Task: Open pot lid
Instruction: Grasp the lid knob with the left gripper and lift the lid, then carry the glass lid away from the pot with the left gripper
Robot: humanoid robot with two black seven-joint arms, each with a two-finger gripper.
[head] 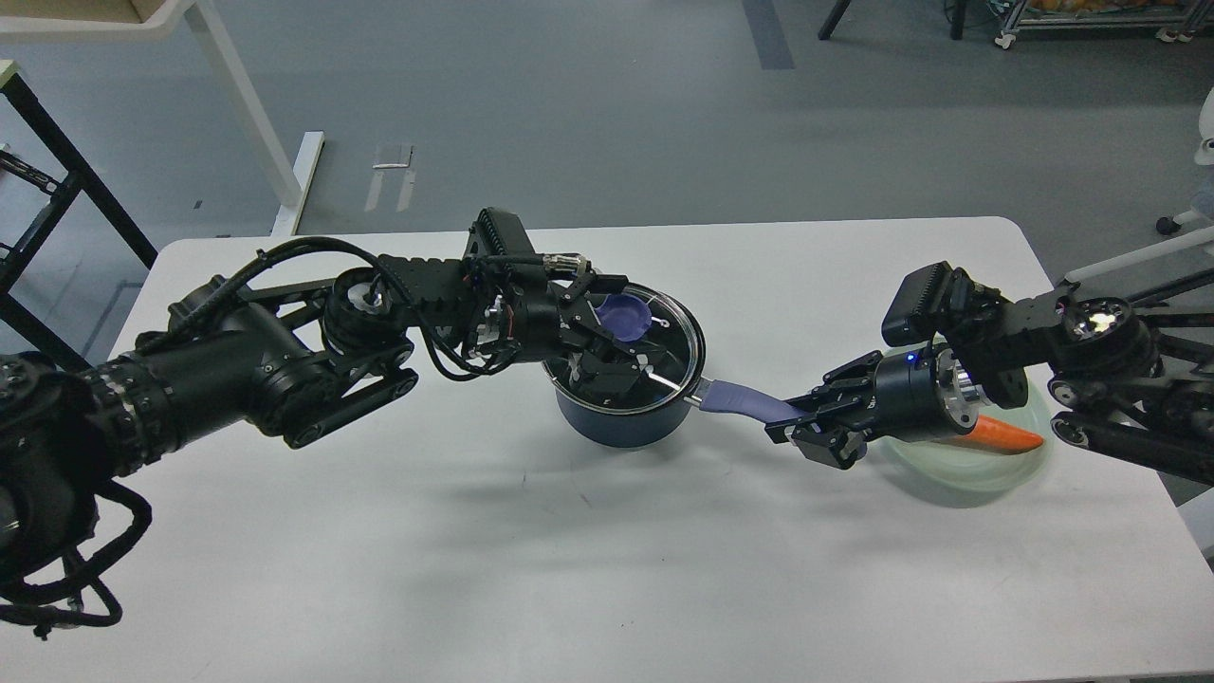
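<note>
A dark blue pot [621, 425] stands at the middle of the white table. Its glass lid [685, 334] lies on it, with a purple knob [628, 316] in the middle. My left gripper [607, 334] hangs over the left half of the lid, right beside the knob. Its fingers stand apart, one behind the knob and one in front of it. I cannot tell whether they touch the knob. My right gripper [789, 417] is shut on the end of the pot's purple handle [744, 398], which points right.
A pale green bowl [986, 470] sits at the right under my right wrist, with an orange carrot [1013, 435] in it. The white table [607, 569] ends at the right near the bowl. Grey floor and table legs lie beyond the far edge.
</note>
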